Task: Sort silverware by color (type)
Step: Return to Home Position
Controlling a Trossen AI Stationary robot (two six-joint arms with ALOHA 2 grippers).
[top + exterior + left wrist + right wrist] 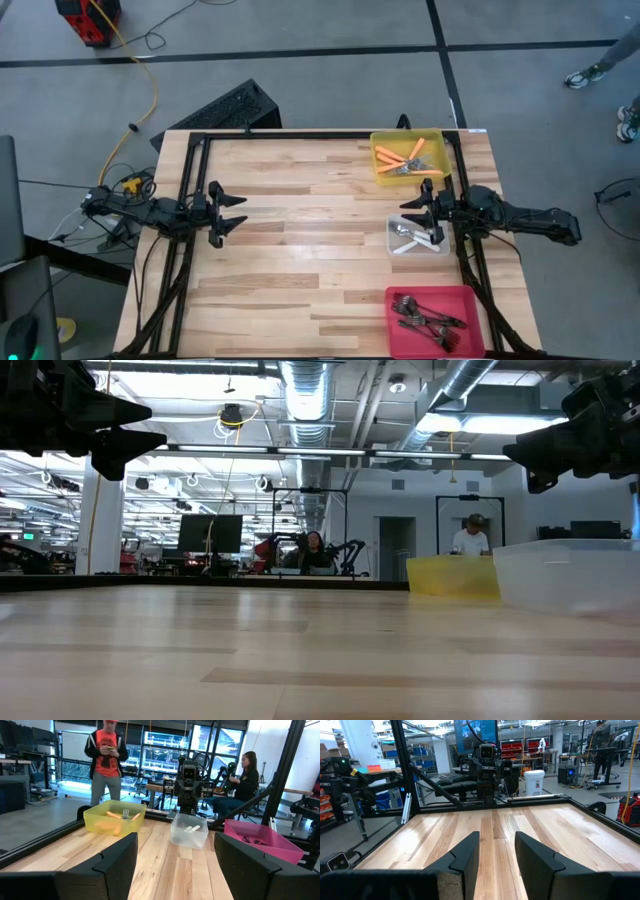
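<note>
Worktop point(300, 290): pale wood. In the high view we find no fork loose on it.

Arms: one at each side edge, raised off the wood and facing each other across the bare middle.

Bins: three in a line along the right arm's side.
- Yellow bin point(408, 134) at one end.
- Clear bin point(390, 242) in the middle.
- Red bin point(435, 290) at the other end.

Silverware, all inside the bins:
- Orange forks point(400, 160) lie in the yellow bin.
- Pale spoons point(408, 235) lie in the clear bin.
- Black forks point(425, 318) lie heaped in the red bin.

We see no kind mixed with another, though the piles are too small to count. Our reading is that the sort is done and only parking the arms is left.

Left gripper point(238, 212): well apart from every bin, across the worktop from them. Its fingers point(115, 865) are spread wide and hold nothing.

Right gripper point(415, 213): over the clear bin's edge nearest the yellow bin. The low view shows it lifted well clear of the bin. Its fingers point(465, 855) are parted by a narrower gap and are empty. The pale spoons lie just below and beside them, untouched.
</note>
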